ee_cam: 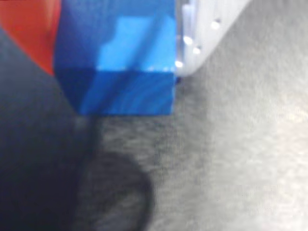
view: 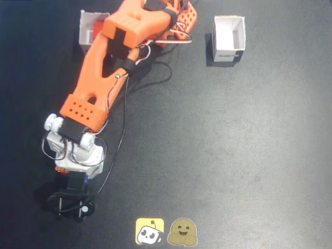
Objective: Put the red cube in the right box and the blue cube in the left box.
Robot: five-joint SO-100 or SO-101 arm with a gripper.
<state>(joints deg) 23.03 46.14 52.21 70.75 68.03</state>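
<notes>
Dark table [view: 233,155], blue cube [ee_cam: 125,57] square-on.

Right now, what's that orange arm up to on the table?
The orange arm is sorting two cubes into white paper boxes. In the wrist view its gripper holds the blue cube above the dark table. In the fixed view, something red, probably the red cube, lies in one box; the other box is empty.

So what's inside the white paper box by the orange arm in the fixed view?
Something red, likely the small red cube, shows inside the white open-topped paper box. The orange arm covers the box's right part, so the rest is hidden.
</notes>
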